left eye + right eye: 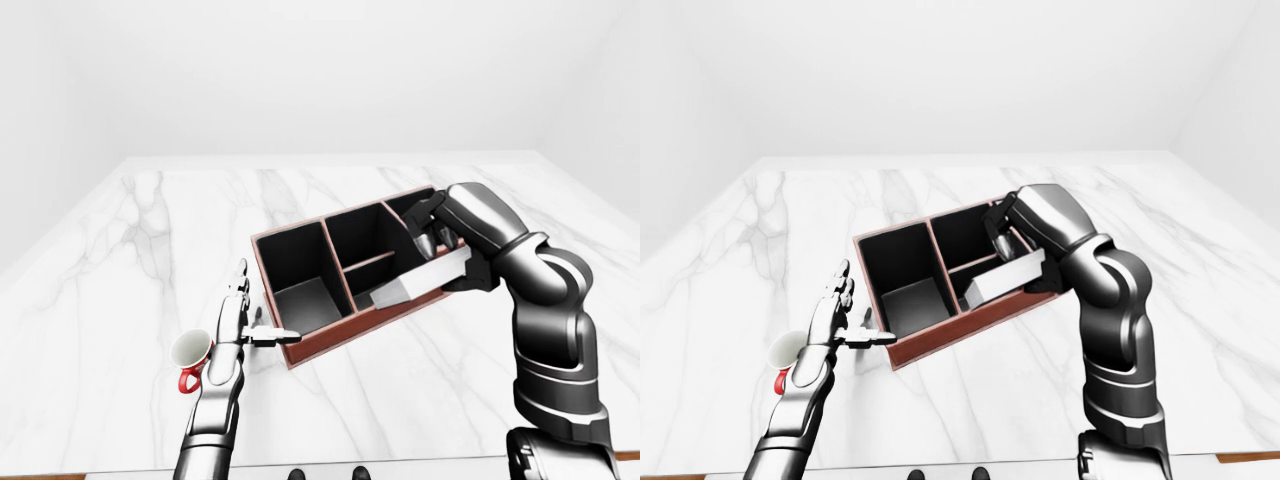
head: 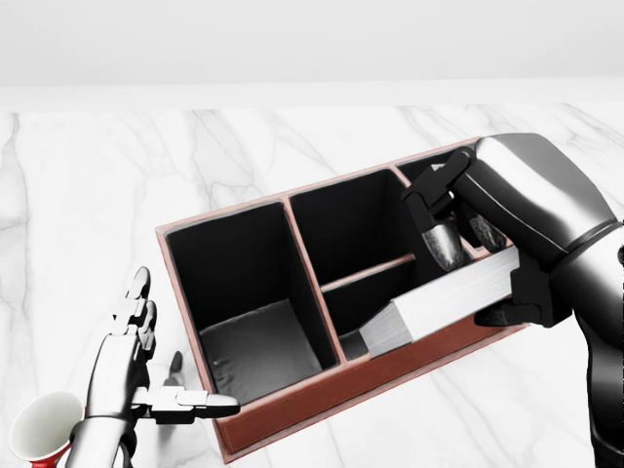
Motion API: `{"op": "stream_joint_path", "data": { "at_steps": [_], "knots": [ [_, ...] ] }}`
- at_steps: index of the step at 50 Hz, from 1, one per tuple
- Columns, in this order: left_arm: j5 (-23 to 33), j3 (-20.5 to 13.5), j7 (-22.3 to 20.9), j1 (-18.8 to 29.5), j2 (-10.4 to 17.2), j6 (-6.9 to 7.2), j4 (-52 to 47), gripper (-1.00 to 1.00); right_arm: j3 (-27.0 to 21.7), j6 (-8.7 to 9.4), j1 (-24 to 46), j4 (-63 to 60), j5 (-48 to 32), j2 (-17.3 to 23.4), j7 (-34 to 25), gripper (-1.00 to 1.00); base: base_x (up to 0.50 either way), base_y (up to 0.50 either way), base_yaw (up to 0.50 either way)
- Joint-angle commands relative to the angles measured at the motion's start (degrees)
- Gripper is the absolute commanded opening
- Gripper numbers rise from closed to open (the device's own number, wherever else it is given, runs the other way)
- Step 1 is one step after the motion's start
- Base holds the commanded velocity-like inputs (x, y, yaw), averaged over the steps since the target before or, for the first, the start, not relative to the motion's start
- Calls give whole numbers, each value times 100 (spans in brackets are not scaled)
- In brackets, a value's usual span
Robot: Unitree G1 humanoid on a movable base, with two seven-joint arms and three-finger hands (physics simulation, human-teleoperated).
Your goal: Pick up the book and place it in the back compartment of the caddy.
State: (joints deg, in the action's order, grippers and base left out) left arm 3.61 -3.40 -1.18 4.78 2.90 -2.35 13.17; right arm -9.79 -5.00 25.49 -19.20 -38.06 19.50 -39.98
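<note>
The right hand grips the book flat over the caddy; its low corner could snag the divider below.

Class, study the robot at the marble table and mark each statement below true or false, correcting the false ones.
1. The right robot hand grips the book. True.
2. The book lies flat on the marble table. False: it is held in the air, over the caddy.
3. The left robot hand holds the red mug. False: its fingers are spread open; the mug stands beside the arm.
4. The caddy's large left compartment, as the head view shows it, is empty. True.
5. The caddy has red-brown outer walls and a black inside. True.
</note>
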Motion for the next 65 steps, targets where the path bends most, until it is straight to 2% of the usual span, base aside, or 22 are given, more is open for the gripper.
{"op": "stream_joint_path", "data": {
  "at_steps": [1,44,58,65],
  "knots": [
    [-3,-1,-3,-10,-1,28,-43,100,22,0,150,213,-121,-30,171,-100,0,0,0],
    [15,8,5,-7,-4,19,-17,100,230,0,519,833,-313,-163,683,-100,0,0,0],
    [11,1,6,4,1,-8,16,100,351,0,566,1287,-514,-272,1092,-100,0,0,0],
    [4,-2,-2,-4,2,45,-46,100,411,0,658,1501,-582,-317,1268,-100,0,0,0]
  ]
}}
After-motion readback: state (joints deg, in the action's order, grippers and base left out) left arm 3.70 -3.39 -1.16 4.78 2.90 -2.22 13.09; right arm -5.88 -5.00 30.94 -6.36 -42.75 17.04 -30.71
